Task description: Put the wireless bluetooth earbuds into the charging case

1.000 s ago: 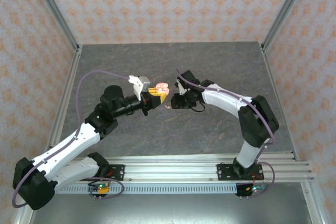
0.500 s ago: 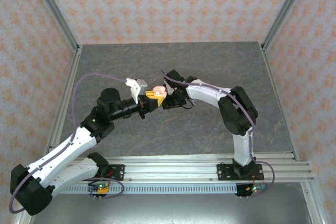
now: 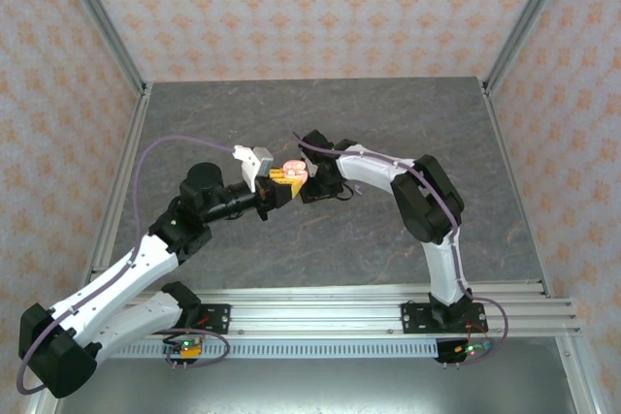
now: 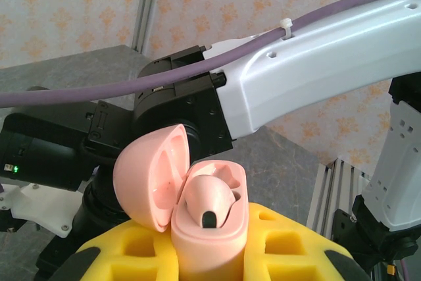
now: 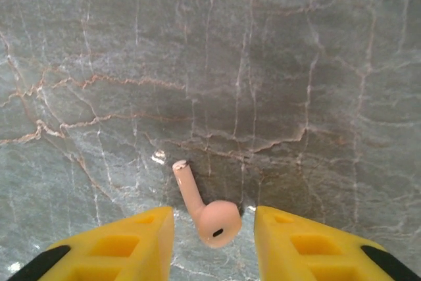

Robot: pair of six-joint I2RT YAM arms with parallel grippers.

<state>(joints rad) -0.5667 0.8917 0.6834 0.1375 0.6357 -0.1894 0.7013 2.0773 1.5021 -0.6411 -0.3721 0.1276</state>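
Left hand (image 3: 279, 181) clamps the open pink charging case (image 4: 197, 238), one earbud (image 4: 209, 197) seated. Right hand (image 3: 310, 188) stands unclosed around a second earbud (image 5: 217, 223), apparently lying on the desk (image 5: 296, 64). Next: pinch it and align it with the free socket.

In the top view the two pincers meet at centre frame above the counter (image 3: 320, 123), the left pincer (image 3: 289, 176) on the left and the right pincer (image 3: 310, 189) just beside it on the right. The charging case (image 4: 210, 235) sits clamped between the left pincer's fingers (image 4: 289, 241). Its lid (image 4: 152, 176) is swung back to the left, and an earbud (image 4: 210, 195) seems to rest inside. At lower centre of the right wrist view, a second earbud (image 5: 209, 215) lies on the counter between the right pincer's fingers (image 5: 263, 241), apart from both.
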